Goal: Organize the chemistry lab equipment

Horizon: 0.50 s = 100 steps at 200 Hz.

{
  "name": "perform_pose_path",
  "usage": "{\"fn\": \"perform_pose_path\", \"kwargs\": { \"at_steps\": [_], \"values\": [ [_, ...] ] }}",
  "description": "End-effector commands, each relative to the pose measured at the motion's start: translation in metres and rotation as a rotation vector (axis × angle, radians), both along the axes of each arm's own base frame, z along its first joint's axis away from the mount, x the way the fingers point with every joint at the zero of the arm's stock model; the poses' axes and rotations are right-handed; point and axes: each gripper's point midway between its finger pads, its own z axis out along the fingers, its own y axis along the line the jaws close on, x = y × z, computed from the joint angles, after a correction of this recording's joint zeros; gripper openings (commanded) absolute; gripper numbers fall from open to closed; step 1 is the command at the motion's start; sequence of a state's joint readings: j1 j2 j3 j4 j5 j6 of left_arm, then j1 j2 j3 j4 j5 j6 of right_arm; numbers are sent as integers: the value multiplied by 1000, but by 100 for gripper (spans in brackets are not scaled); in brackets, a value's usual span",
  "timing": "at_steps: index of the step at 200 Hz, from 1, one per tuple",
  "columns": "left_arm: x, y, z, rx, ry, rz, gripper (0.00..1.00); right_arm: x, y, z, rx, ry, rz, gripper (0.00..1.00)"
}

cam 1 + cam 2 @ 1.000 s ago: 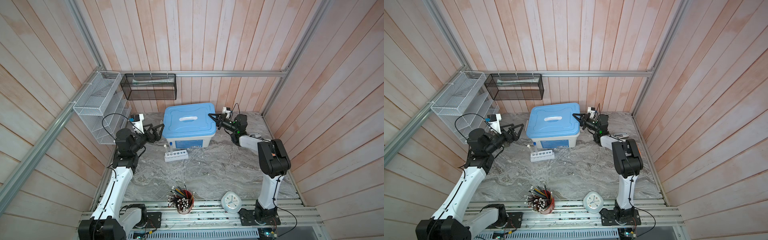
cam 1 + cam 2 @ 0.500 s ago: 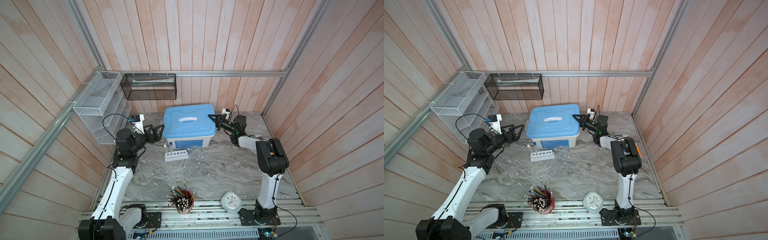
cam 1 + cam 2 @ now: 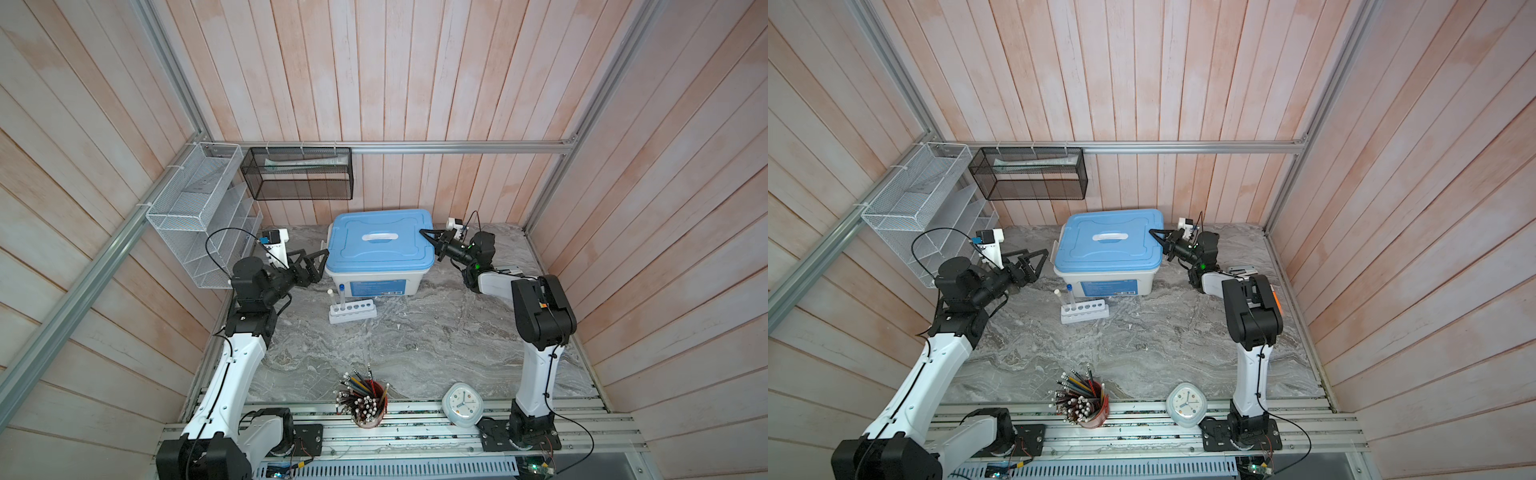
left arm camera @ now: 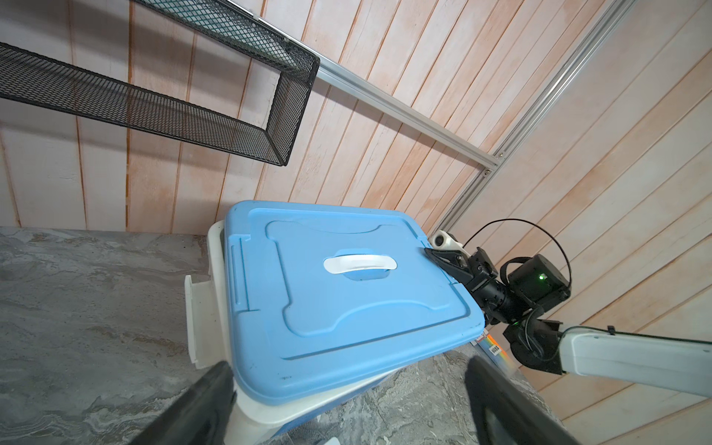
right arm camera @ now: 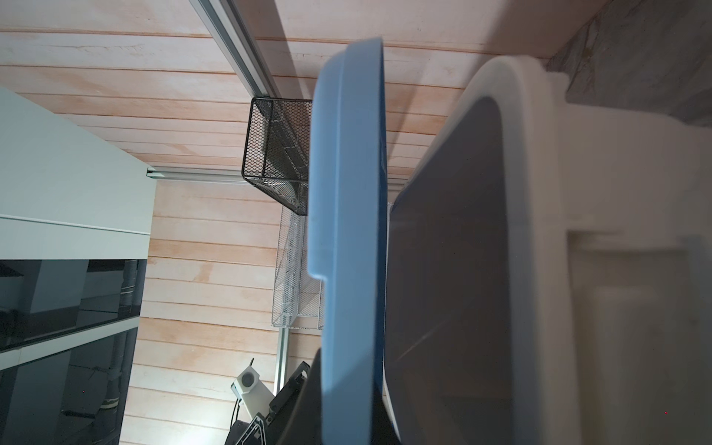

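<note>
A white box (image 3: 376, 284) with a blue lid (image 3: 380, 245) stands at the back of the table in both top views. My right gripper (image 3: 426, 235) is shut on the lid's right edge. In the right wrist view that edge (image 5: 346, 231) stands apart from the box rim (image 5: 535, 192), with the right gripper (image 5: 346, 404) clamped on it. My left gripper (image 3: 320, 266) is open beside the box's left side, holding nothing; its fingers (image 4: 208, 404) point towards the box without touching it. A white rack (image 3: 353, 312) in front of the box holds a blue-capped tube (image 3: 341, 296) and a white-capped tube (image 3: 331, 300).
A red cup of pencils (image 3: 365, 405) and a white clock (image 3: 462, 405) sit at the front edge. A white wire shelf (image 3: 199, 208) and a black mesh basket (image 3: 299, 174) hang on the back left walls, close to the left arm.
The right arm's elbow has shifted slightly to the left while its gripper stays on the lid's edge. The left arm has not moved.
</note>
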<state>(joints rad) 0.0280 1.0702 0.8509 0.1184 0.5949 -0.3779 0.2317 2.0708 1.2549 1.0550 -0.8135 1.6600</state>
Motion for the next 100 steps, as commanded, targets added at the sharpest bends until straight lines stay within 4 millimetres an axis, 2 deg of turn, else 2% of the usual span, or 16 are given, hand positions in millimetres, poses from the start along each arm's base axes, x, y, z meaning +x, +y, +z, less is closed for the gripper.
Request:
{"fn": "perform_pose_path", "kwargs": {
  "at_steps": [1,100],
  "values": [
    [0,2,13,11,-29,1,95,4,1,18,17,-80,17,0],
    [2,2,14,17,-28,1,95,-4,10,13,-56,-104,92,5]
  ]
}}
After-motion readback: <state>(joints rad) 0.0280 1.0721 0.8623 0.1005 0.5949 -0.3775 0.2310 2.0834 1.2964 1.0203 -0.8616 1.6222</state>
